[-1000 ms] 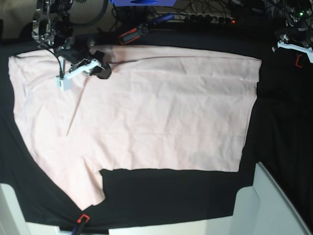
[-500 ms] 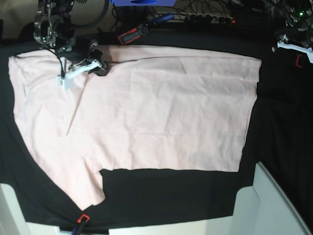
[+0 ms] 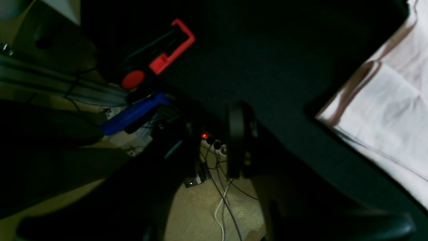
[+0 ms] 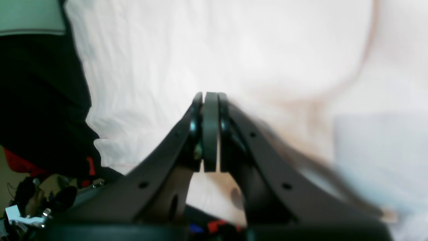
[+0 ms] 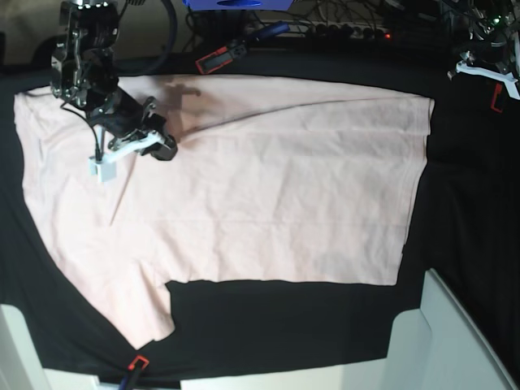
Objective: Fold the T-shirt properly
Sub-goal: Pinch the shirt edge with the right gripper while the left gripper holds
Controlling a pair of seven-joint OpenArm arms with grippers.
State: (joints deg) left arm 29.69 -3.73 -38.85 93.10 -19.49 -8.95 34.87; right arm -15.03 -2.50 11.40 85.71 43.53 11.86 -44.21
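The pale pink T-shirt lies spread flat on the black table cover, plain side up, one sleeve pointing to the front left. My right gripper is on its upper left part, near the top edge. Seen from the right wrist, the right gripper has its jaws pressed together over the T-shirt, and a taut crease runs from it to the right. My left gripper hangs off the cloth at the far right back. In its wrist view the left gripper shows a gap, with a T-shirt corner at right.
A red and black clamp lies at the back edge and another red clamp beside the left arm. White box flaps rise at the front right. A small red clamp grips the front edge. Cables lie behind.
My right gripper has shut and moved toward the front, from the shirt's top edge further onto the cloth; a crease now pulls toward it. The left arm has stayed put.
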